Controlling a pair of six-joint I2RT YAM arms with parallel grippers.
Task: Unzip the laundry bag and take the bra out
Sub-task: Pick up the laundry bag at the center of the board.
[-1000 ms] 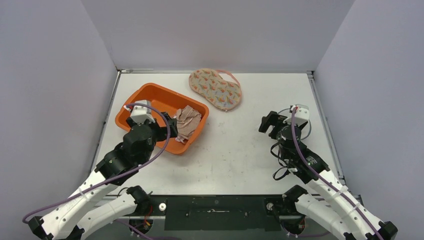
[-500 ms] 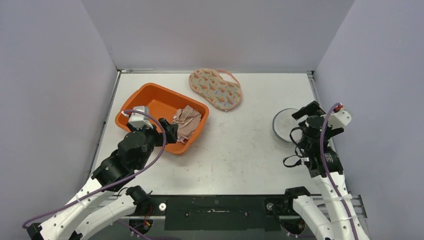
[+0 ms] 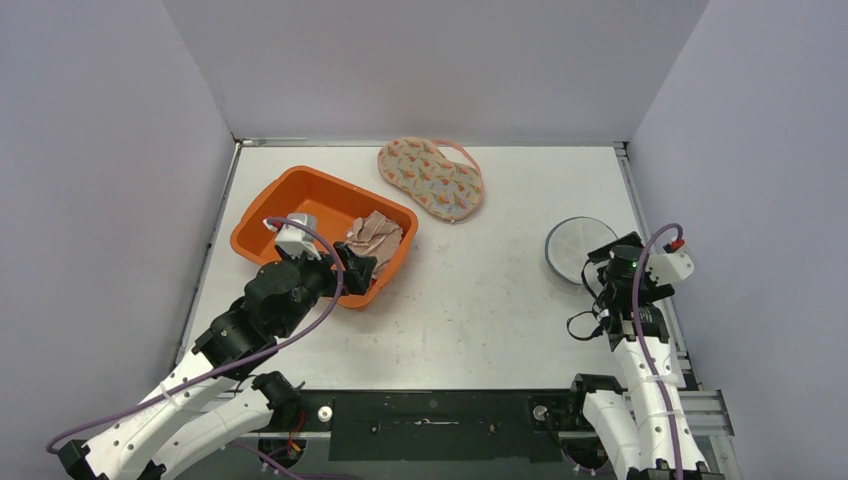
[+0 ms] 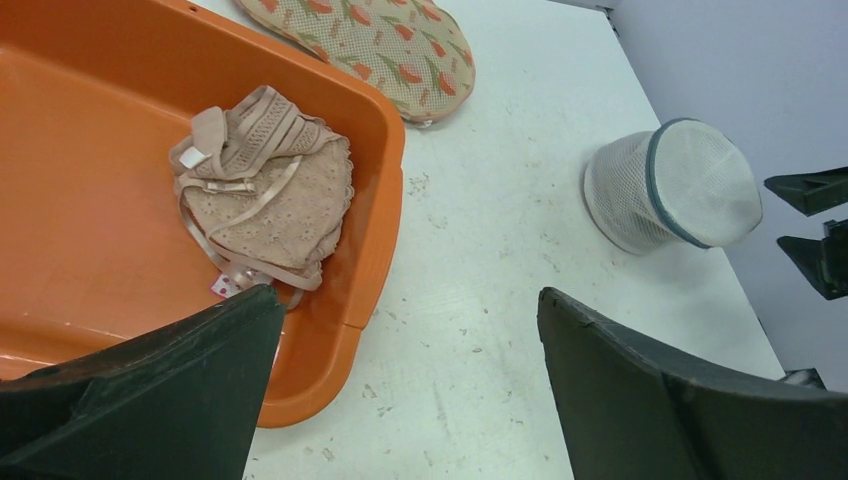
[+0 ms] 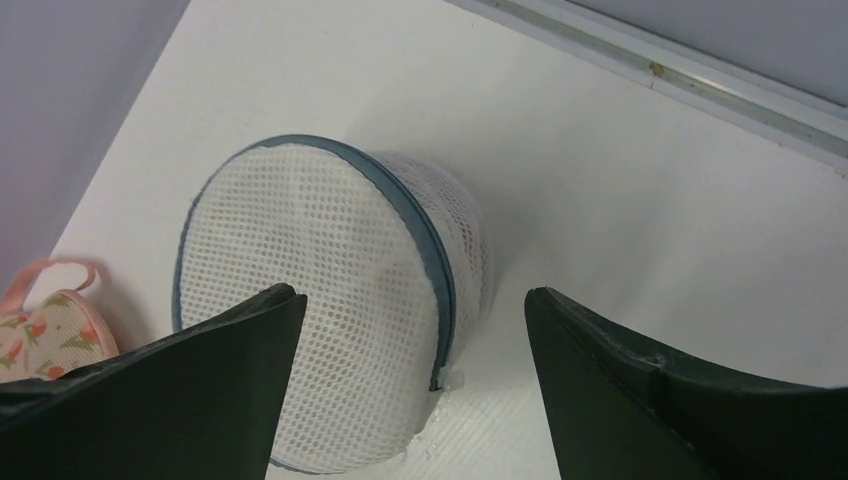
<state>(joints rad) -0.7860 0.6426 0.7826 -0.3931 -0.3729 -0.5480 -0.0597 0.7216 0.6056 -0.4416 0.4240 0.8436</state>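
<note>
The laundry bag (image 3: 575,248), a round white mesh drum with a blue-grey zip band around its top, is sitting close to the right edge of the desk (image 3: 480,300). The desk is a scuffed white surface closed in by plain lavender-grey walls (image 3: 430,60).

At the near edge, both arms are reaching inward. The right claw (image 5: 412,295) is hanging just above and nearside of the laundry bag, its jaws spread wide and gripping nothing. The left claw (image 4: 410,293) is hovering over the near right corner of an orange tub (image 3: 318,203), also wide open and empty.

The tub is lying toward the left edge. A beige lace bra (image 4: 270,190) is resting crumpled inside it, against its right wall. Beyond it, near the far edge, a flat mesh pouch with a flower print (image 3: 432,177) is lying by itself.

The overhead view is giving the whole layout, but it is showing the laundry bag only as a pale disc. The right wrist view is showing the bag's mesh holes, the zip band and a metal rail (image 5: 650,70) along the desk's edge. The left wrist view is showing the bra's straps and a small tag, and the right claw's black fingertips beside the bag.
</note>
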